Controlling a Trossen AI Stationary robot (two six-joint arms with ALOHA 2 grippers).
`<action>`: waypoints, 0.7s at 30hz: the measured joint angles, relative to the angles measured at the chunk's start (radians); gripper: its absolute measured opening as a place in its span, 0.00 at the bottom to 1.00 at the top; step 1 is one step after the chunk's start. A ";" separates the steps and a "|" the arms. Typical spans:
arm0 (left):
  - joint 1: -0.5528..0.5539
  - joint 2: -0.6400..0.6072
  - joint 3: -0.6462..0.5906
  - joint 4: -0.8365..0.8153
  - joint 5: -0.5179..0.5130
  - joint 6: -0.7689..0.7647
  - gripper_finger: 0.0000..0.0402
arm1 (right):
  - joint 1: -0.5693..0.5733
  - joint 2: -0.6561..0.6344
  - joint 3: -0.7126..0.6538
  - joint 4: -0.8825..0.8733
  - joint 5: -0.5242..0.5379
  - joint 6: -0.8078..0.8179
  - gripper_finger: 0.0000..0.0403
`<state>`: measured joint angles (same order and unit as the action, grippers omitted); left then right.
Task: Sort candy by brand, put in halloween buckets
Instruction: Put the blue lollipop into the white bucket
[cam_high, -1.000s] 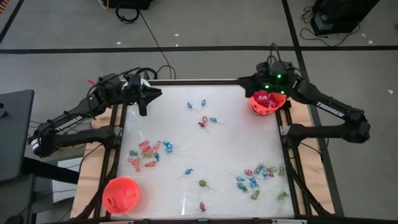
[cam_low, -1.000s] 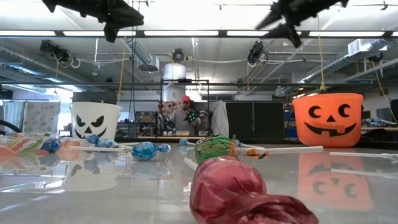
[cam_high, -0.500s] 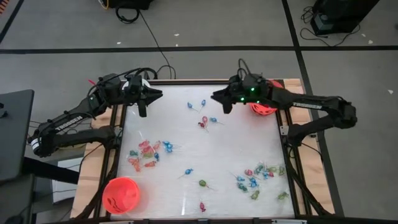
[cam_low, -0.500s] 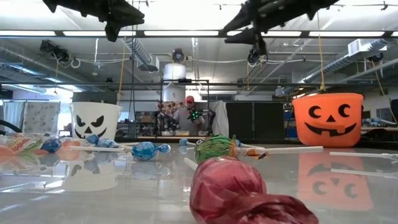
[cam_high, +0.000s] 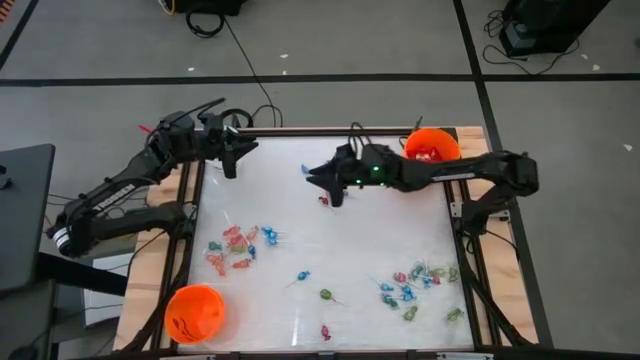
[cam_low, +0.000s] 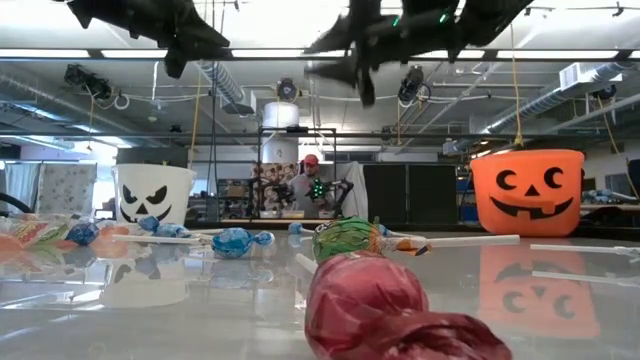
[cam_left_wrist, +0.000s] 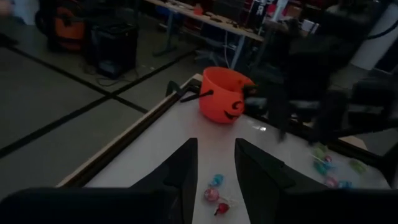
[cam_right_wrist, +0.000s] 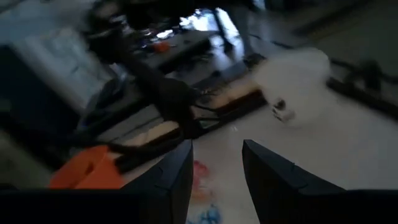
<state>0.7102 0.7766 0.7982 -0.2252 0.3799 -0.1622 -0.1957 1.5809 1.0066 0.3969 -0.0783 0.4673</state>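
Reaching out over the middle of the far half of the white bench (cam_high: 330, 250), the right tool (cam_high: 322, 180) hangs above a small scatter of blue-wrapped lollipops (cam_high: 308, 169) and one red wrapped sweet (cam_high: 325, 200). Its two dark fingers (cam_right_wrist: 168, 180) stand apart with nothing between them, clear daylight in the gap on the right wrist view. Over on the other side, the left tool (cam_high: 230, 160) hovers at the bench's far left corner, its fingers (cam_left_wrist: 183, 174) also parted and empty.

Now the pails: a bright orange round plastic bucket (cam_high: 432, 146) sits at the far right corner with red packets showing inside it, and from table height it wears a jack-o'-lantern face (cam_low: 527, 192). A second orange bucket (cam_high: 195, 312) stands at the near left corner. A white plastic bucket with a black scowling face (cam_low: 153, 193) shows in the low view, at the back on the left.

Candy is spread in groups. A cluster of red and blue wrapped pieces (cam_high: 238, 246) lies on the left side. A mix of blue and green wrapped pieces (cam_high: 415, 290) lies near the right edge. A lone green wrapped lollipop (cam_high: 325, 295) and a blue one (cam_high: 303, 275) rest near the middle, and a red one (cam_high: 325, 331) lies at the near edge, huge in the low view.
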 joint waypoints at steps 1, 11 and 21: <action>0.012 0.001 0.000 -0.005 0.018 0.001 0.28 | -0.004 0.025 0.005 -0.006 0.021 0.031 0.37; 0.088 0.002 0.000 -0.122 0.038 0.074 0.28 | -0.066 0.235 0.260 -0.474 0.085 0.121 0.37; 0.072 0.003 0.000 -0.239 -0.028 0.080 0.28 | -0.148 0.332 0.389 -1.034 0.037 -0.088 0.37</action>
<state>0.7825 0.7792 0.7982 -0.4645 0.3519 -0.0819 -0.3438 1.9131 1.3955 -0.6374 -0.0417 0.3793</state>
